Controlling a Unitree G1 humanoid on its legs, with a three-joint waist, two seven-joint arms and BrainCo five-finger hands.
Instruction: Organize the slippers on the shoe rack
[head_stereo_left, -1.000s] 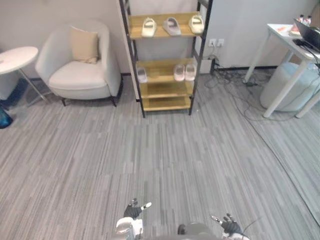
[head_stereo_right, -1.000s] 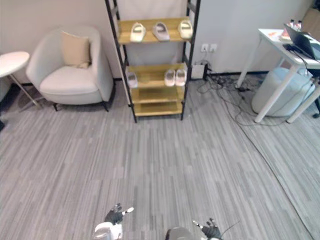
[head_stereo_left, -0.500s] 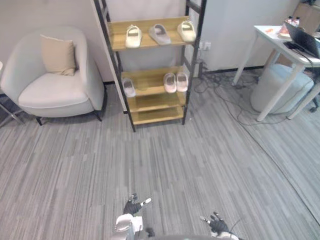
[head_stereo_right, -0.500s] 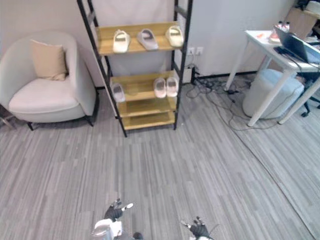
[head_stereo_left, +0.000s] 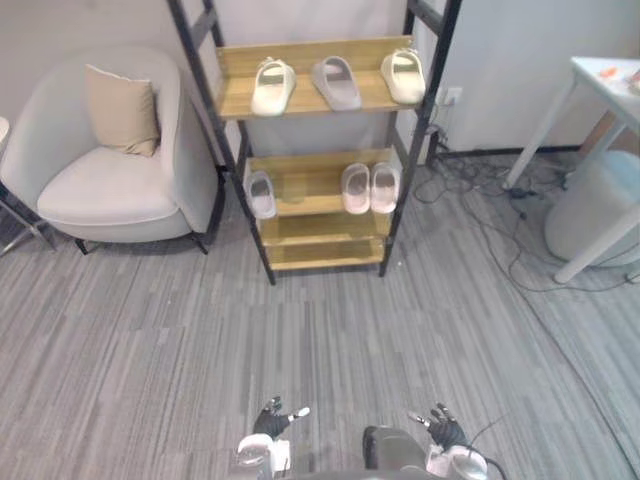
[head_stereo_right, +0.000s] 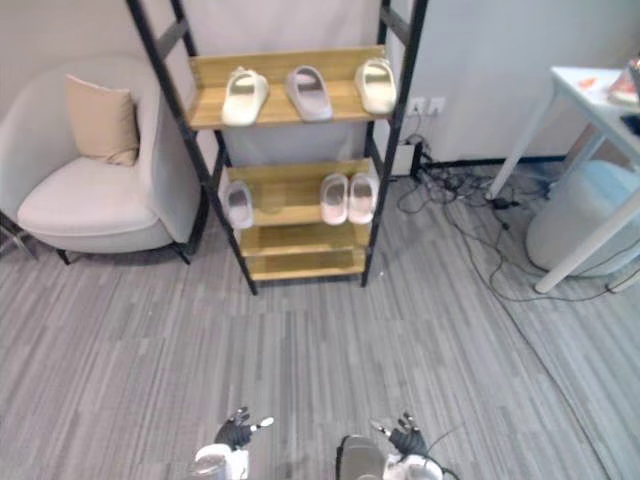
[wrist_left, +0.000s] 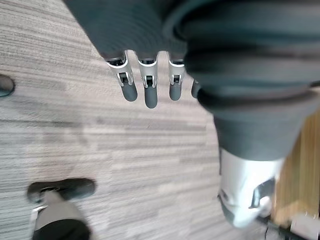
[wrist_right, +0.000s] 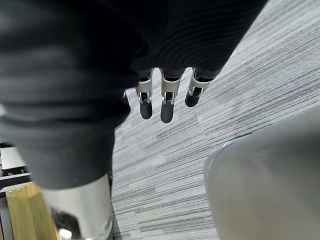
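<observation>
standing against the far wall, the shoe rack (head_stereo_left: 405, 190) has a black frame and wooden shelves.

top shelf (head_stereo_left: 232, 92): three slippers lie in a row, apart from one another.
- left cream slipper (head_stereo_left: 271, 86), at the left end.
- grey slipper (head_stereo_left: 337, 82), in the middle.
- right cream slipper (head_stereo_left: 404, 76), at the right end, just beside the frame post.

middle shelf (head_stereo_left: 305, 183):
- single pale slipper (head_stereo_left: 262, 194), at the left end by the frame post. it appears grey-white, though the shade is hard to settle from this far off.
- pink pair (head_stereo_left: 357, 188), side by side and touching, toward the right end.

surroundings: a pale armchair (head_stereo_left: 110, 190) with a tan cushion (head_stereo_left: 120, 108) stands just to the left of the rack. a white table (head_stereo_left: 600, 75) and a round pouf (head_stereo_left: 600, 205) stand to the right. grey striped carpet (head_stereo_left: 300, 340) lies between the rack and the robot.

hands:
- left hand (head_stereo_left: 270, 424) shows at the near edge of the head view, over the carpet and well apart from the rack. its fingers (wrist_left: 145, 90) hang straight and relaxed, with nothing in them.
- right hand (head_stereo_left: 445, 432) shows at the same near edge, to the right. its fingers (wrist_right: 167, 102) are likewise straight and spread loosely, holding nothing.
</observation>
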